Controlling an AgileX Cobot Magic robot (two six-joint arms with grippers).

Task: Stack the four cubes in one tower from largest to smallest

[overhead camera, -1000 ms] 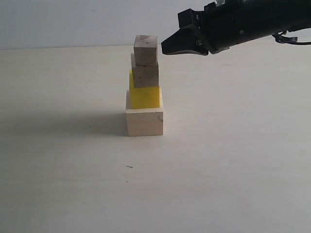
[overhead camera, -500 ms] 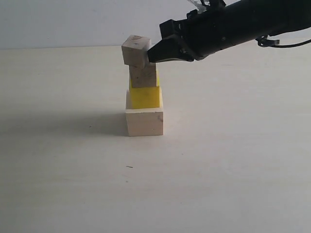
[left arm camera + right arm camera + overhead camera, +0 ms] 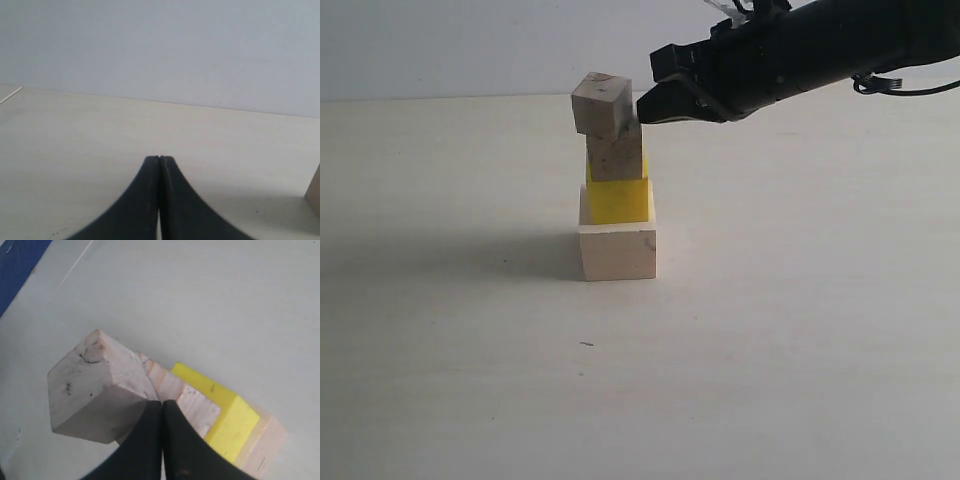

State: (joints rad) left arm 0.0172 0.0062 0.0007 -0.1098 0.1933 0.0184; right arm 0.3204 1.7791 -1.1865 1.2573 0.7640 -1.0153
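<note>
The tower stands mid-table in the exterior view: a large pale wood cube (image 3: 617, 252) as base, the yellow cube (image 3: 618, 200) on it, then the speckled wood cube (image 3: 616, 158). The tiny pale cube (image 3: 600, 104) sits tilted on top and overhangs to the left. My right gripper (image 3: 642, 110) is shut with nothing in it, its tip right beside that top cube. In the right wrist view the shut fingertips (image 3: 162, 403) meet the tilted top cube (image 3: 95, 385), above the speckled cube (image 3: 197, 407) and the yellow cube (image 3: 231, 416). My left gripper (image 3: 159, 159) is shut and holds nothing.
The pale tabletop (image 3: 790, 330) spreads all round the tower, with a plain wall (image 3: 470, 45) behind. A sliver of a wooden block (image 3: 315, 192) shows at the edge of the left wrist view. A blue surface (image 3: 17, 260) lies past the table's edge.
The right gripper swung left into the top cube, shoving it leftward and tipping it askew. Since half a second ago the gripper has drawn back slightly to the right.
</note>
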